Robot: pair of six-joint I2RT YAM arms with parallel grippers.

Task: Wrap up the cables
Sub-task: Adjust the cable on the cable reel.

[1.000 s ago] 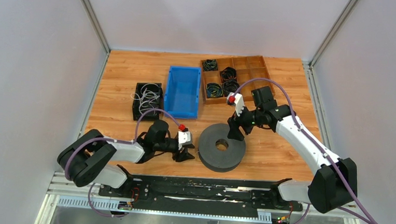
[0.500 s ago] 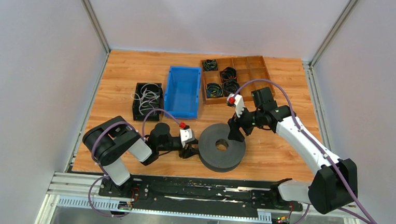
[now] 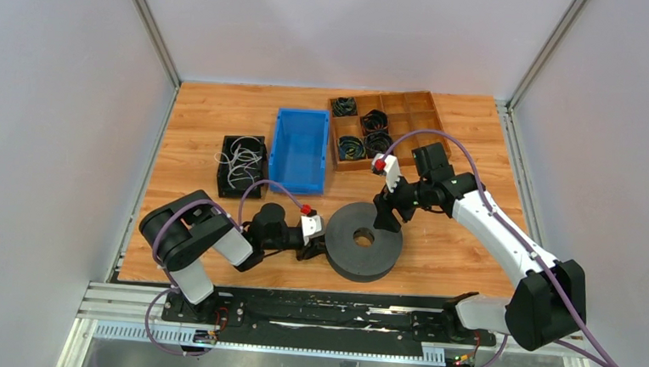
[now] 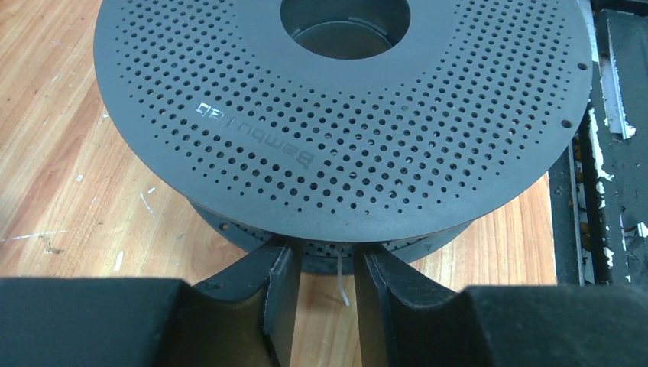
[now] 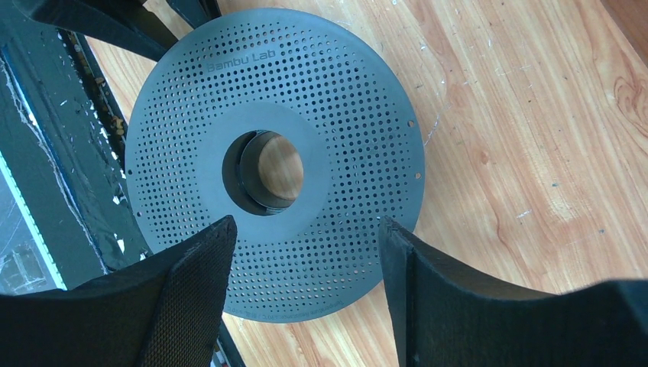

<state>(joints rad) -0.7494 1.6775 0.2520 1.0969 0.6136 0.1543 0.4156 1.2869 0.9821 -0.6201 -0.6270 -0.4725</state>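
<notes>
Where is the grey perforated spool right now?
Top view: the spool lies flat on the table, front centre, with the jaws of the left gripper at its left edge and those of the right gripper above its far rim.

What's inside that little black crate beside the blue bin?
A loose tangle of thin whitish cables lies in the black crate. Whatever sits beneath the tangle, on the crate's floor, is covered and cannot be seen.
</notes>
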